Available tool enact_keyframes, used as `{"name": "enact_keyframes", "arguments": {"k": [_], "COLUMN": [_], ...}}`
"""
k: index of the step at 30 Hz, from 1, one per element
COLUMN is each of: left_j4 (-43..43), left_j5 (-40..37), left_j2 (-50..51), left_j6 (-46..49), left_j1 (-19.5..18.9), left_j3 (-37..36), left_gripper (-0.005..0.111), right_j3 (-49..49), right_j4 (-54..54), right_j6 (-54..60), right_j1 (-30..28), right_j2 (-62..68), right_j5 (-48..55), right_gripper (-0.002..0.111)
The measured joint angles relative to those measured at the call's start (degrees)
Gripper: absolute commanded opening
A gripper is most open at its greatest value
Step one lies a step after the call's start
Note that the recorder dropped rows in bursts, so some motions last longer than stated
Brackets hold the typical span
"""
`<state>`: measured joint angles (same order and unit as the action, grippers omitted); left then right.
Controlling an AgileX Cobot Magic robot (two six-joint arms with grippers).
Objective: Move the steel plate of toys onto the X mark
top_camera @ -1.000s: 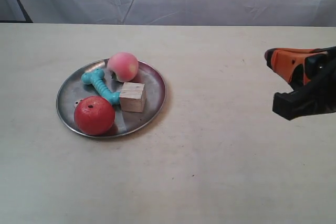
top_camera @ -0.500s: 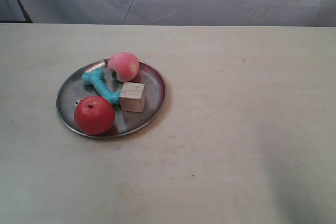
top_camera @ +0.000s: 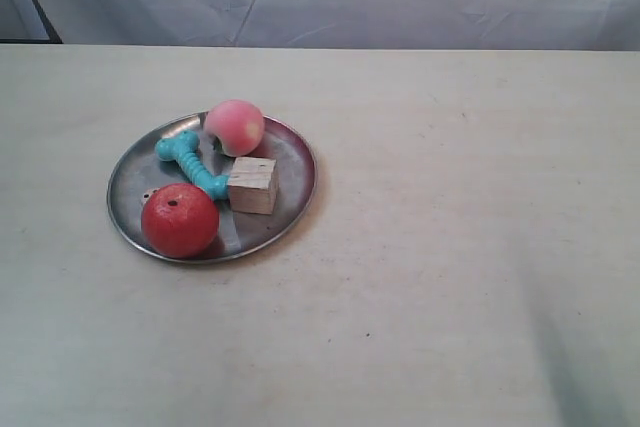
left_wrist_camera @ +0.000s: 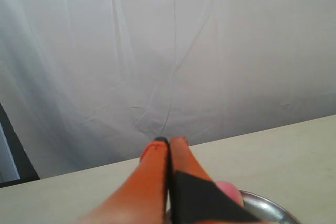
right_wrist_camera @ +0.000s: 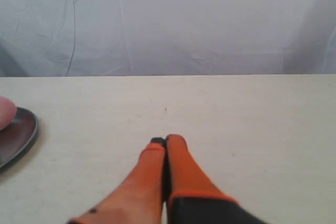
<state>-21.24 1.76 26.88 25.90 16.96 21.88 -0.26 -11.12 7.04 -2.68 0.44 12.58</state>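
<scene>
Left fingers (left_wrist_camera: 153,169), right fingers (right_wrist_camera: 151,174) together, apparently empty

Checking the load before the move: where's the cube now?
Exterior view: the cube sits on the plate, toward its right side in that view, beside the bone's end, with the peach behind and the apple front-left.

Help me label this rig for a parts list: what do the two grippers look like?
Both look alike. The left gripper and right gripper each have two long orange fingers tapering to rounded tips, one tip capped in black, with black parts at the base. No cables or lettering show; the arms themselves are out of view.
</scene>
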Motion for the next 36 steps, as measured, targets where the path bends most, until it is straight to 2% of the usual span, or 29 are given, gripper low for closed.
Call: {"name": "enact_keyframes", "arguments": {"k": [26, 29, 36], "left_j4": [1.5, 1.6, -1.0], "left_j5": [0.9, 4.1, 17.0], "left_j2": [-0.3, -1.9, -10.8], "left_j6": [0.7, 0.7, -10.7], "left_j1": [0.0, -0.4, -7.2], "left_j3": [-0.7, -4.4, -18.3], "left_gripper": [0.0, 0.0, 0.0], "right_j3": [0.1, 0.1, 0.1], "right_j4": [0.0, 0.0, 0.0], "right_j6": [0.0, 0.0, 0.0], "right_j1": [0.0, 0.0, 0.0], "right_j2": [0.0, 0.0, 0.0], "right_j5": [1.6, 1.6, 1.6], "right_gripper": [0.0, 0.0, 0.0]}}
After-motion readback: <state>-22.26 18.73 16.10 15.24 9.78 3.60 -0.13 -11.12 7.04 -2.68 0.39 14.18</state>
